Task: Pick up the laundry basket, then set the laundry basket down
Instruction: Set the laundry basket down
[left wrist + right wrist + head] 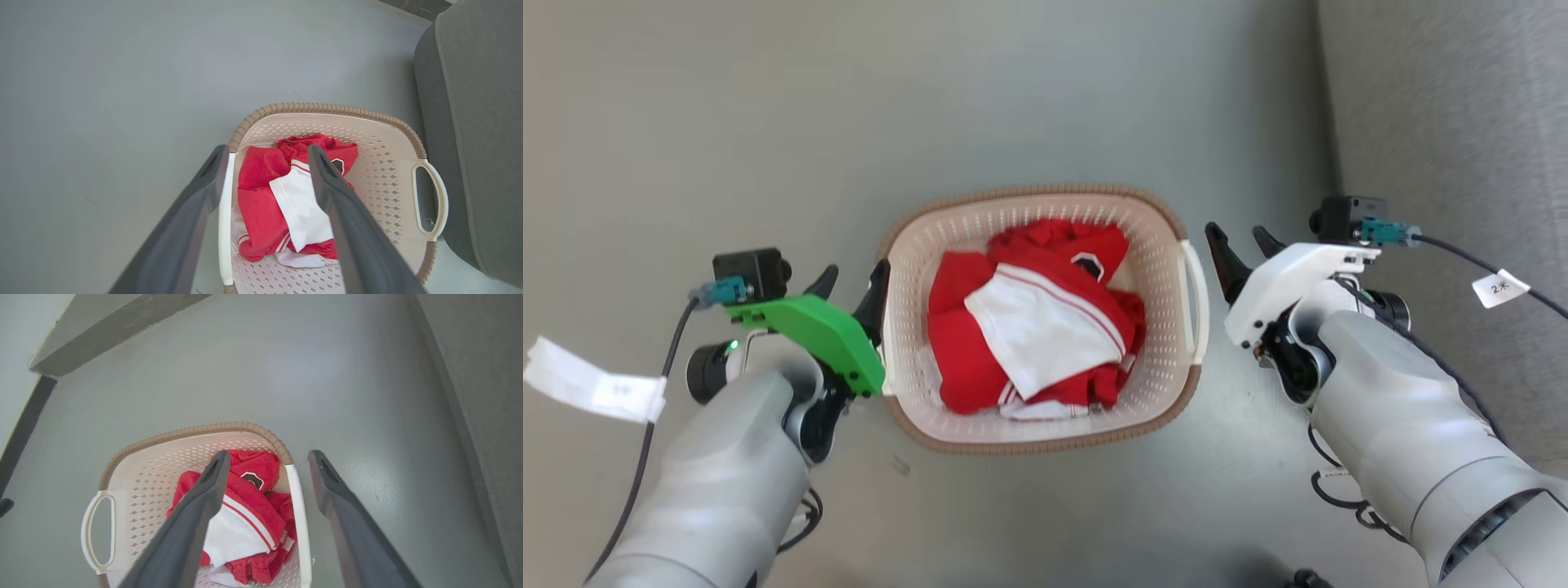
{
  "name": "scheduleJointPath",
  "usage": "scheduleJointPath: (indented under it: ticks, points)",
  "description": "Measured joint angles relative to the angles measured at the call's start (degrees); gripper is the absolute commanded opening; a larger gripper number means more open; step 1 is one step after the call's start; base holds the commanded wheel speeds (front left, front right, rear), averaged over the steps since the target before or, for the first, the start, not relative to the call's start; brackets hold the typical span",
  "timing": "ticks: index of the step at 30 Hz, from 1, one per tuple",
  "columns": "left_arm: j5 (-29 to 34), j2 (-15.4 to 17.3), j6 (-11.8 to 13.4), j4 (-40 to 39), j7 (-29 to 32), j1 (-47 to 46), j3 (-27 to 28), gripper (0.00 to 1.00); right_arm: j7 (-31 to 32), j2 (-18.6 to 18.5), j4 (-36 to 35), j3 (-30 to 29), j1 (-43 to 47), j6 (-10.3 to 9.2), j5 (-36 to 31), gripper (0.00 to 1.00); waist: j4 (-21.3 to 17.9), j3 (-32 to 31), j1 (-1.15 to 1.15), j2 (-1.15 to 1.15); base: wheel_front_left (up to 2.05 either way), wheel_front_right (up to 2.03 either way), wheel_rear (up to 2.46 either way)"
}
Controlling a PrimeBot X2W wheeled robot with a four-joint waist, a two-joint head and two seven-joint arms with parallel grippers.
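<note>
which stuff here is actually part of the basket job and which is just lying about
Part of the job:
laundry basket
left tool, open at its left side
right tool, open off its right side

Just there:
red and white clothes inside the basket
grey upholstered furniture at right

Soft, even light lay on the grey floor (1045,98), with a pale sheen in my right wrist view; the laundry basket (1045,193) cast only a faint shadow. Wide lenses stretched my left tool (267,153) and right tool (267,457) toward the bottom edges. The paper tag (592,380) was blurred.
</note>
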Motion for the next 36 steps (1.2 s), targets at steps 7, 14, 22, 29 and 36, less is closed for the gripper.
scheduleJointPath:
  ticks: [7,14,22,29,36]
  points:
    - [0.09,1.88,0.00,-1.12,-0.30,3.37,1.02,1.00,-0.01,-0.18,-4.26,-2.99,0.02,-0.02,-3.00,1.00,-0.59,-5.64,0.00,0.00,0.00,0.00,0.00]
    - [2.27,4.30,0.00,-4.49,-0.30,4.70,6.67,1.00,-0.02,-1.98,-8.32,-5.57,3.81,-0.44,-6.39,1.00,-1.12,-11.40,0.00,0.00,0.00,0.00,0.00]
    - [6.97,4.78,0.00,-8.61,-0.29,9.83,12.01,1.00,-0.02,-3.37,-13.71,-8.84,9.05,-0.46,-10.70,1.00,-1.15,-18.01,0.00,0.00,0.00,0.00,0.00]
    - [12.35,4.80,0.00,-13.24,-0.30,13.77,16.03,1.00,-0.02,-5.03,-18.15,-12.23,13.87,-1.13,-13.76,1.00,-0.71,-23.50,0.00,0.00,0.00,0.00,0.00]
    - [18.60,4.98,0.65,-19.23,-0.30,17.36,20.18,1.00,-0.02,-5.58,-23.07,-15.13,17.84,-2.36,-17.17,1.00,0.40,-27.10,-0.01,0.00,0.00,0.00,0.00]
